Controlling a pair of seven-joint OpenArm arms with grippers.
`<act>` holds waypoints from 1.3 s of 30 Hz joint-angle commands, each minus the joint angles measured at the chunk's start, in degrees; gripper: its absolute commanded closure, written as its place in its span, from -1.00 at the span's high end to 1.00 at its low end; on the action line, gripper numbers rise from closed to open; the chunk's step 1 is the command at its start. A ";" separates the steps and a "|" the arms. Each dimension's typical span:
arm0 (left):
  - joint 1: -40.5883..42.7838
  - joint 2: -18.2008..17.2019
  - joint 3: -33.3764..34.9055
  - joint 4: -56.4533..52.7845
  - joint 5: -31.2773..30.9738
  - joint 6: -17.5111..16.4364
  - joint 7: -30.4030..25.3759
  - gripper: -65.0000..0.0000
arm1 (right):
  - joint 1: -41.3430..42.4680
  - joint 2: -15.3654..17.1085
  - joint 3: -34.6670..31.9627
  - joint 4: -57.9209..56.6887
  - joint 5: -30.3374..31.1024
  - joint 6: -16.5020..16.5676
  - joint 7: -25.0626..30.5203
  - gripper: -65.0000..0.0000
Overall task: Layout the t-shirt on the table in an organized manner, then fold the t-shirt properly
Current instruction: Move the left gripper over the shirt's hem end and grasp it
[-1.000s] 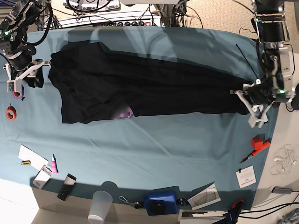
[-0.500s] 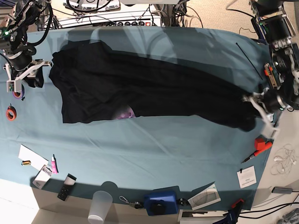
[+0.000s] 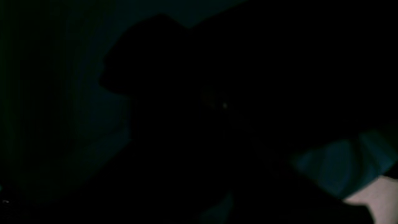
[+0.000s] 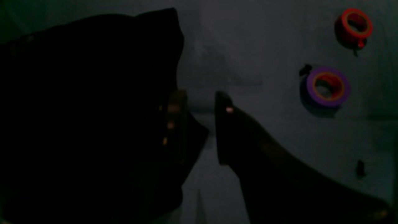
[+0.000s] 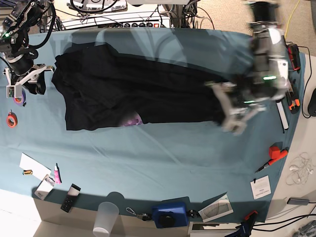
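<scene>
The black t-shirt (image 5: 148, 89) lies stretched across the far half of the teal table (image 5: 163, 158), with a bit of purple print (image 5: 131, 120) showing at its near edge. My left gripper (image 5: 228, 111), blurred, sits at the shirt's right end and is shut on the cloth. Dark cloth (image 3: 217, 93) fills the left wrist view. My right gripper (image 5: 35, 81) stands at the shirt's left end. Its two fingers (image 4: 177, 124) are apart with bare table between them, and the shirt's edge (image 4: 87, 109) lies below the left one.
A red tape roll (image 5: 11, 119) and a purple one (image 5: 19, 98) lie near the right gripper. Along the near edge are papers, a plastic cup (image 5: 106, 217) and a blue device (image 5: 169, 214). A red tool (image 5: 275, 153) and orange-handled tools (image 5: 292, 103) lie at the right edge.
My left arm has swung from the table's right edge towards the middle, drawing the shirt's right end leftwards with it. The right arm has stayed put.
</scene>
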 commanded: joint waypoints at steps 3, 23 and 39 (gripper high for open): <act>-1.20 3.69 4.61 1.01 4.50 1.90 -1.70 -1.00 | 0.33 1.11 0.48 1.05 0.83 -0.09 1.57 -0.50; -0.81 14.27 23.54 0.72 20.92 5.01 -6.88 -0.33 | 0.33 1.14 0.48 1.05 0.83 -0.09 1.66 -0.50; -1.25 16.94 23.50 5.20 20.76 6.34 -6.82 0.13 | 0.33 1.14 0.48 1.05 0.81 -0.09 2.38 -0.50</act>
